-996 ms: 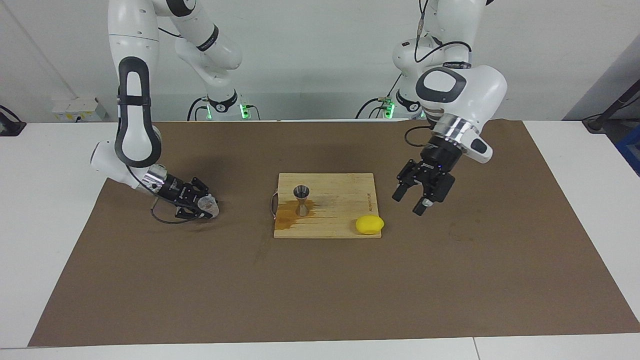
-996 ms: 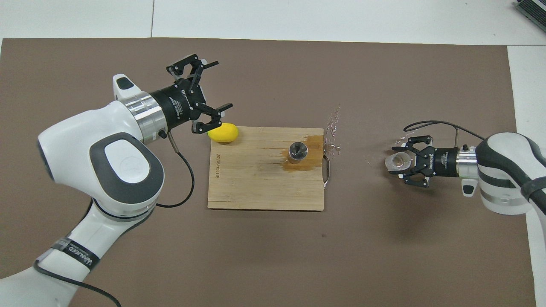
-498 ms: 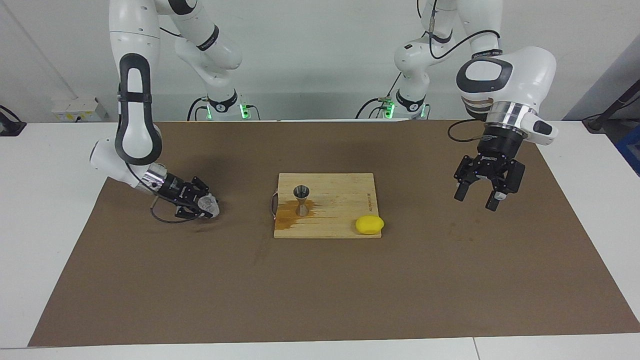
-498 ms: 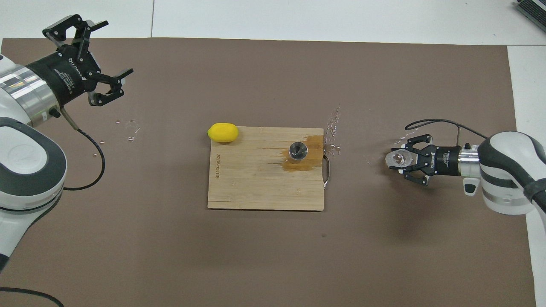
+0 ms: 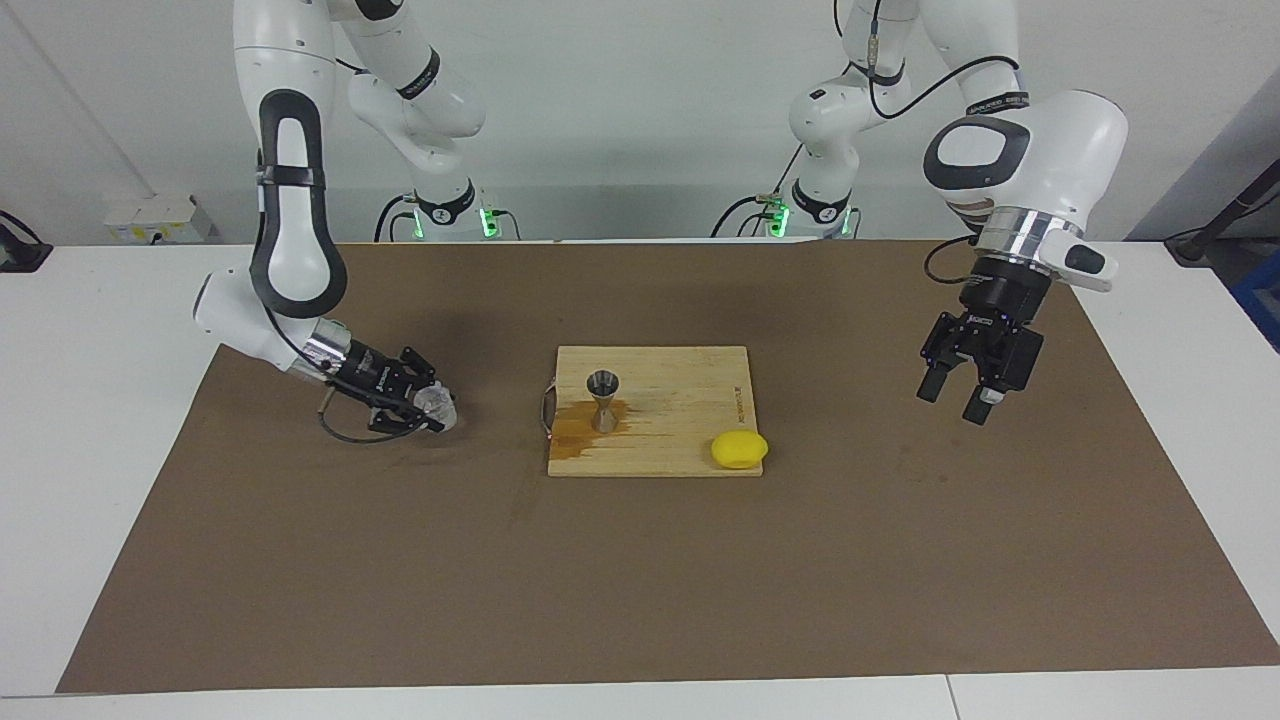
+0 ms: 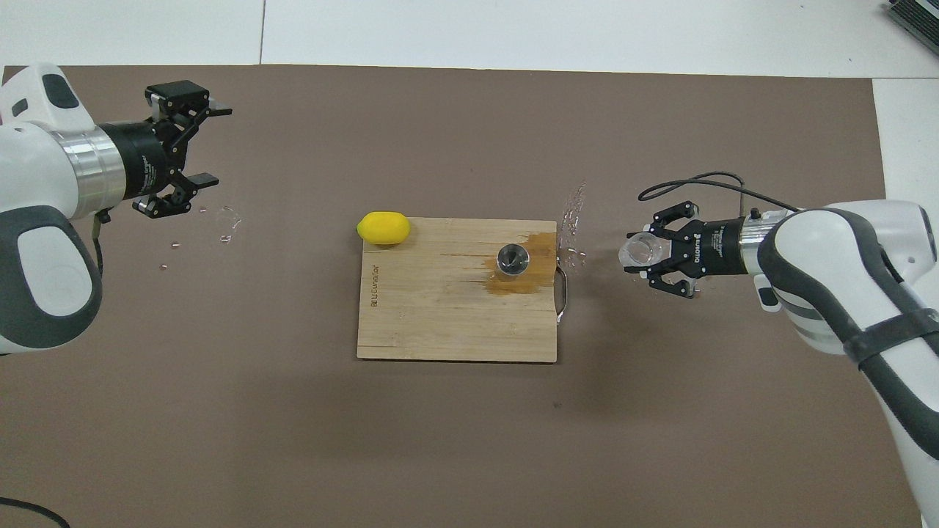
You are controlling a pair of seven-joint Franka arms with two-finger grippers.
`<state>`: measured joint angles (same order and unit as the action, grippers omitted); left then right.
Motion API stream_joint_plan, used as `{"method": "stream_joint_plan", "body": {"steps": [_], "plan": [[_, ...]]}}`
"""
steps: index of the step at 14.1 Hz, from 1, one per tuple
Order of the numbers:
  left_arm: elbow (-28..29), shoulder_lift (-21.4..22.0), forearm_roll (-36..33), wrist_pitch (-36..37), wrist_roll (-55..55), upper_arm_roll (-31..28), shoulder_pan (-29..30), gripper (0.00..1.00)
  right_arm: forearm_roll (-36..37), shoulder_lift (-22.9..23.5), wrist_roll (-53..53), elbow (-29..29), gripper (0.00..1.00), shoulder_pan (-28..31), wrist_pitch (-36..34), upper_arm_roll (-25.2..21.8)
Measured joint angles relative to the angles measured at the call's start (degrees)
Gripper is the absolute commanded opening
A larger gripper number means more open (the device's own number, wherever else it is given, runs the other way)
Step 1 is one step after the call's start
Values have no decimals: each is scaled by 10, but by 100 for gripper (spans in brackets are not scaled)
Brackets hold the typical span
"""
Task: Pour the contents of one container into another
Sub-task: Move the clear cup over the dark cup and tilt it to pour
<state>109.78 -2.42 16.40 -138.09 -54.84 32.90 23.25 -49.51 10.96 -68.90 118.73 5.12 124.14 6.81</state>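
My right gripper [image 5: 430, 406] is shut on the small clear glass cup [image 5: 438, 402], low over the brown mat beside the board's handle end. From overhead the cup [image 6: 636, 251] shows its open mouth between the right gripper's [image 6: 647, 256] fingers. The steel jigger [image 5: 603, 398] stands upright on the wooden cutting board [image 5: 690, 385], in a brown wet patch [image 6: 522, 282]; it appears from above as a round mouth [image 6: 513, 259]. My left gripper [image 5: 952, 400] hangs open and empty above the mat toward the left arm's end [image 6: 213, 145].
A yellow lemon [image 5: 739, 449] lies at the board's corner farther from the robots, on the left arm's side. Spilled drops glisten on the mat by the board's metal handle [image 6: 573, 220] and under the left gripper [image 6: 227, 220]. The brown mat [image 5: 640, 580] covers the table.
My right gripper has carried the cup closer to the board. My left gripper has swung away from the lemon toward the left arm's end of the table, still open.
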Motion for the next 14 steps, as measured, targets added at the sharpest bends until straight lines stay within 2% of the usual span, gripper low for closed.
{"method": "stream_joint_plan", "body": {"steps": [1, 3, 6, 8, 10, 14], "plan": [[-1, 4, -41, 28, 7, -14, -13, 100, 15, 0, -29, -12, 0, -11, 0, 0], [-6, 12, -85, 84, 65, -82, -72, 100, 55, 0, -81, -33, 0, -37, 0, 0], [-16, 25, -92, 162, 226, -219, -179, 100, 126, 0, -164, -65, 0, -84, 0, 1], [-22, 29, -97, 203, 331, -287, -234, 100, 174, 1, -217, -87, 0, -113, 0, 1], [-35, 30, -126, 249, 424, -307, -257, 100, 217, 4, -257, -104, 0, -139, 0, 1], [-113, 31, -147, 392, 553, -308, -260, 100, 294, 15, -321, -130, 0, -178, 0, 1]]}}
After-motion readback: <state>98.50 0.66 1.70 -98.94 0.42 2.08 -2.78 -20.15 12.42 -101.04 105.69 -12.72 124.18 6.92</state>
